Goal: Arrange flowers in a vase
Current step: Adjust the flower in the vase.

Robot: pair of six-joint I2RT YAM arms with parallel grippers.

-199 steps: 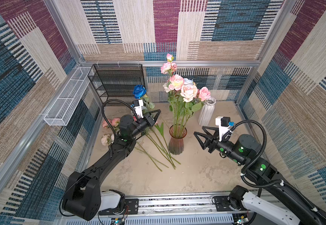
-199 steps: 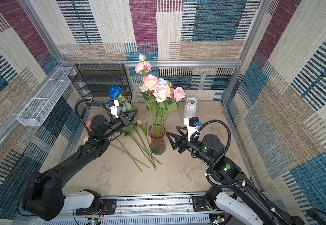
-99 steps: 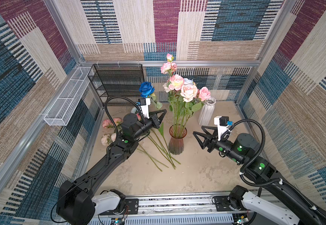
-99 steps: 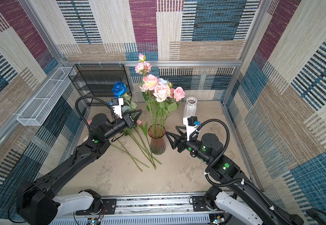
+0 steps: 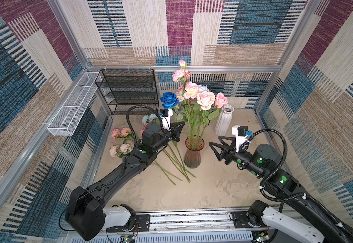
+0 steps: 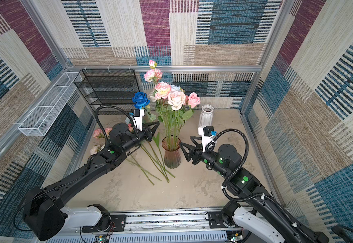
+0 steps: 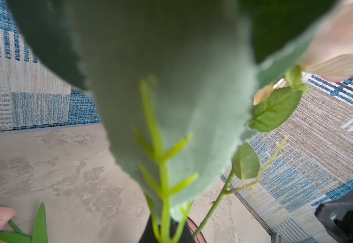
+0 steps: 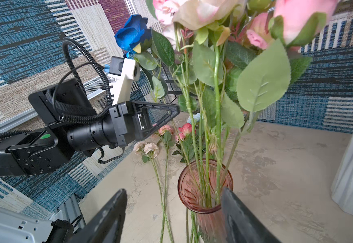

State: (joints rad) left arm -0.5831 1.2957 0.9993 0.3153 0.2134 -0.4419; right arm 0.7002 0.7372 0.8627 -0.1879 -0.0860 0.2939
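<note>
Two grippers flank the glass vase, around the middle of the table. We find the right gripper spread wide and empty, level with the vase's rim and just beside it. The left gripper stands on the opposite side. The stem of the deep blue rose runs between its jaws, but we cannot tell whether they pinch it or have slackened. The blue head rides above that gripper, close against the pink, peach and cream roses standing in the vase. Its stem foot is hidden, so we cannot say it has entered the mouth.

Handling, in our judgement: these artificial stems are light and stiff enough to steer. They are top-heavy, and their soft cloth leaves will snag on neighbours. The hold belongs on bare stem below the leaves. The vase is glass, narrow-footed and loaded high, so a sideways push may tip it.

Loose stems lie flat by the vase foot, with pink blooms and cream blooms toward the left wall. The table is matte, mottled beige and level, and we expect fair friction.

Farther back stand a white ribbed vase holding nothing, a black wire shelf and a white wire basket on the left wall. Woven patchwork panels in blue, maroon and beige enclose three sides.
</note>
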